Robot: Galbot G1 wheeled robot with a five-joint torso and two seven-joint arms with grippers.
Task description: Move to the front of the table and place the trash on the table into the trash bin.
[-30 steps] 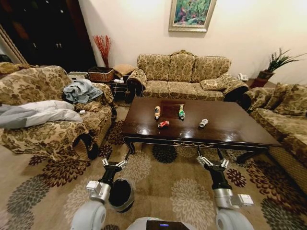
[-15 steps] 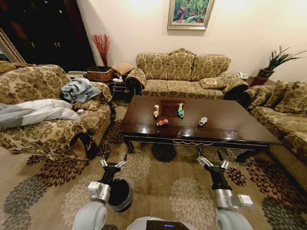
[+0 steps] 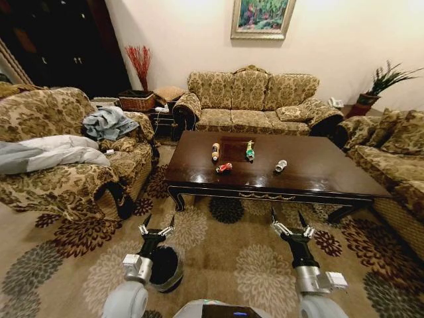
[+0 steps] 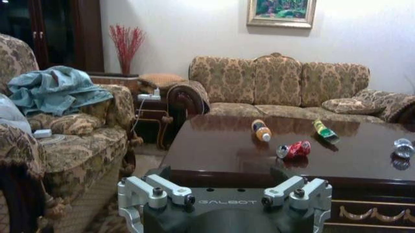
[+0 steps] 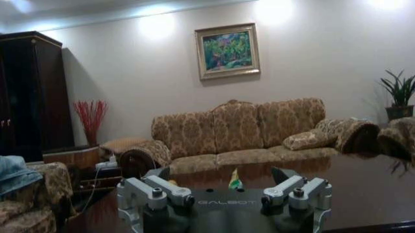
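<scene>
Glossy dark brown wood makes up the large rectangular surface [image 3: 311, 173] that stands ahead of the robot on the flowered carpet, ringed by patterned sofas. Four pieces of trash lie on it near its square centre inlay: a tan bottle with a white cap [image 3: 215, 152] toward the robot's left, a green tube [image 3: 250, 150] just to the right of the inlay, a crushed red can [image 3: 224, 167] nearer the front edge between those two, and a silver-white can [image 3: 281, 165] apart from them on the right. From the left wrist view the same row shows: bottle [image 4: 261, 130], tube [image 4: 324, 130], red can [image 4: 294, 149] and silver-white can [image 4: 403, 147] at the edge.

The small round black bin with a translucent liner [image 3: 165, 268] sits on the carpet low at the robot's left, just beside its left forearm and short of the surface.

The left hand [image 3: 157, 230] hangs over the carpet before the front left corner of the surface, fingers spread wide and holding nothing. The right hand [image 3: 288, 227] hangs likewise before the front edge, fingers wide and bare
</scene>
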